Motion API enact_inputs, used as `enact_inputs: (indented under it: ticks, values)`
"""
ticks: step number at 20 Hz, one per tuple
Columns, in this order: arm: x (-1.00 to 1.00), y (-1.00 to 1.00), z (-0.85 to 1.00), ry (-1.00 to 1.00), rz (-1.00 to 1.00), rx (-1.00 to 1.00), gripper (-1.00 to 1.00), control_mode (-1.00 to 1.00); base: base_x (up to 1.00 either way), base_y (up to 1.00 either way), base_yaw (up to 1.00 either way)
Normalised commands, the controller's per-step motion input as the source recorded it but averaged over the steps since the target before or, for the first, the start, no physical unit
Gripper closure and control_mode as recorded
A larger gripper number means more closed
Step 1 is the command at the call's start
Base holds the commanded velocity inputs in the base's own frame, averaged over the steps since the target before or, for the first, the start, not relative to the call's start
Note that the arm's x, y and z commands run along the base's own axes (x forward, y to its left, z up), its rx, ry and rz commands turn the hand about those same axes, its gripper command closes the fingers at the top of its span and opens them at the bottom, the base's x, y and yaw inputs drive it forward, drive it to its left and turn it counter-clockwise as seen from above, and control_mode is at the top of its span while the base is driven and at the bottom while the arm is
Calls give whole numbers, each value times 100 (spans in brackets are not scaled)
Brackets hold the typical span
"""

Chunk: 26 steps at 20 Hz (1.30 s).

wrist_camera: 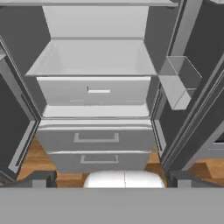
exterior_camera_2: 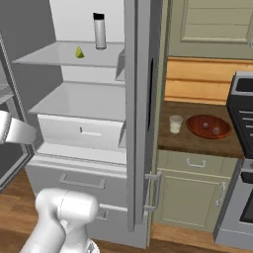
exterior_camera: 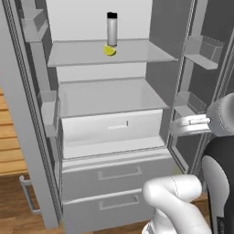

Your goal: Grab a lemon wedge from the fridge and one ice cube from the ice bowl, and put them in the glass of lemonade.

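step: reach lemon wedge (exterior_camera: 109,50) in fridge (exterior_camera: 105,98) | hand (wrist_camera: 112,180) spread (empty) | next: rise toward 12 o'clock shelf (exterior_camera: 137,52)

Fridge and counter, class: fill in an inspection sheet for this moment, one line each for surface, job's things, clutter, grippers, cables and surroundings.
Surface: brown counter to the right of the fridge.
Job's things: fridge doors open; lemon wedge on the upper shelf; glass of lemonade beside the ice bowl on the counter.
Clutter: tall grey bottle with a dark cap, just behind the wedge.
Grippers: gripper open, holding nothing, facing the fridge's lower shelves and drawers.
Cables: nothing seen.
Surroundings: beige cabinets, stove, wooden floor.
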Motion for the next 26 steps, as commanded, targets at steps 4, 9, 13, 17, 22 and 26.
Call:
enact_inputs:
  ticks: [4,9,13,17,22,26]
  values:
    - [0,0,0,0,0,0,-100,100,73,5,37]
    - [0,0,0,0,0,0,-100,100,74,9,16]
    - [0,0,0,0,0,0,-100,100,92,2,-2]
    - [0,0,0,0,0,0,-100,100,75,33,-9]
    - [0,7,3,-1,-3,-1,-100,-100,3,26,-18]
    - [0,14,27,-9,-1,-5,-100,-100,0,0,0]
